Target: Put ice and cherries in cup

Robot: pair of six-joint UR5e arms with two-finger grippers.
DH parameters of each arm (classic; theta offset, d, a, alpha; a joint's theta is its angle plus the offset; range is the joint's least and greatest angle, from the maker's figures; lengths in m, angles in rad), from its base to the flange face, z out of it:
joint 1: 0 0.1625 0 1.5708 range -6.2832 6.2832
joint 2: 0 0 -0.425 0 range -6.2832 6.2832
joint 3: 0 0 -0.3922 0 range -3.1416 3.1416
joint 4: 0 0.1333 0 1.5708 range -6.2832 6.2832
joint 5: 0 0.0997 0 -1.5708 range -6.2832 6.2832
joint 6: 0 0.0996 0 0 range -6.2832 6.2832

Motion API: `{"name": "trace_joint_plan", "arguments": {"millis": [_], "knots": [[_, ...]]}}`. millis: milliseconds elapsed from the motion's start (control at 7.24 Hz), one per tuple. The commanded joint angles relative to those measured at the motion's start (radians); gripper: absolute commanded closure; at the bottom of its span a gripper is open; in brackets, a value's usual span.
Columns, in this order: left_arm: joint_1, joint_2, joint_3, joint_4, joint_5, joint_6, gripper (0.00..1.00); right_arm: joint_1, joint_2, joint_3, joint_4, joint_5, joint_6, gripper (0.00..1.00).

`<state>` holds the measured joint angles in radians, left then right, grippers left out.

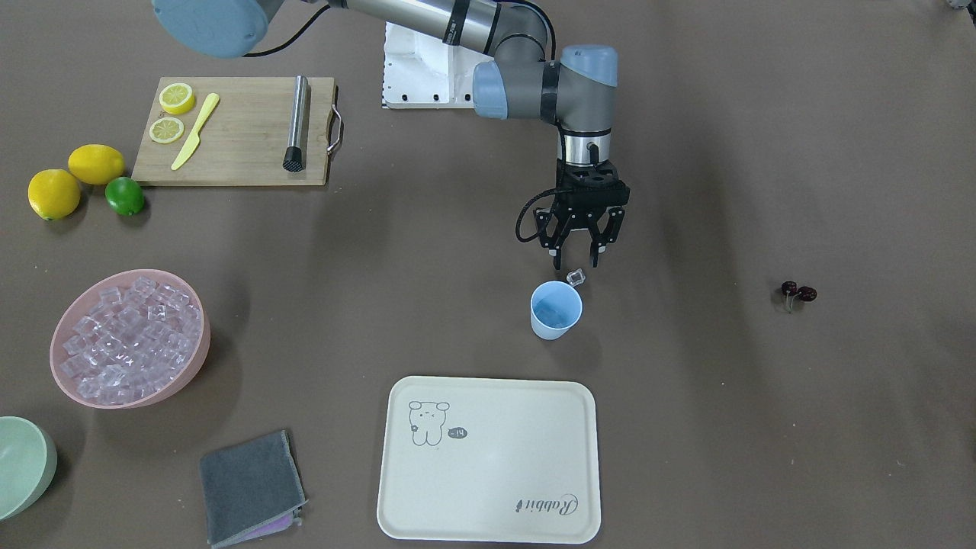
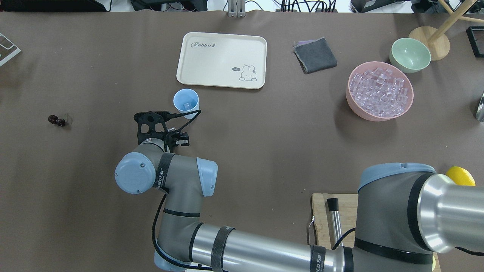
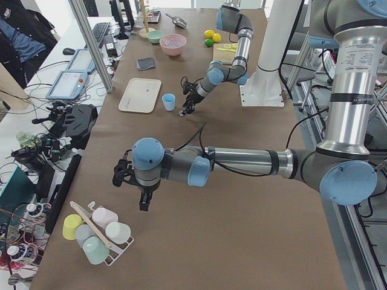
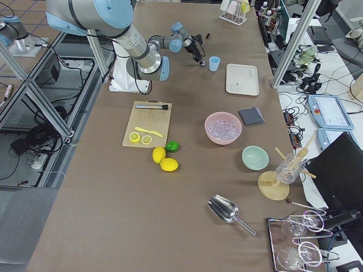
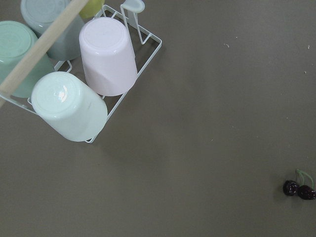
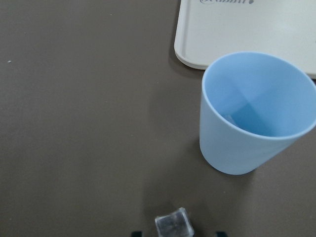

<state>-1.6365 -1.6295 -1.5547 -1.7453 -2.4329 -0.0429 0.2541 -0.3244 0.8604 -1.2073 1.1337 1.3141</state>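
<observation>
While right gripper (image 1: 577,262) gapes (empty), ice (image 1: 576,277) flanks cup (image 1: 556,309).

I read "Rabbit" in script on the cream tray (image 2: 221,60), upper centre of the overhead frame, and "hi~" in a dark bubble (image 2: 236,69) beside its rabbit drawing (image 2: 247,73). The print on the right arm's black band (image 2: 162,176) is too small for me to make out.

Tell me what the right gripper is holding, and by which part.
Nothing. The right gripper is open; an ice cube is loose between its fingertips, touching neither, beside the light-blue cup.
</observation>
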Motion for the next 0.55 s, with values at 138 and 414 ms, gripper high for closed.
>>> {"name": "trace_joint_plan", "arguments": {"millis": [138,414], "knots": [[0.000,0.005,0.001,0.001,0.000,0.003,0.02,-0.004,0.007,-0.006,0.000,-0.028,-0.080,0.51],[0.000,0.007,0.001,0.001,0.000,0.003,0.02,-0.003,0.007,-0.023,0.005,-0.035,-0.087,0.41]]}}
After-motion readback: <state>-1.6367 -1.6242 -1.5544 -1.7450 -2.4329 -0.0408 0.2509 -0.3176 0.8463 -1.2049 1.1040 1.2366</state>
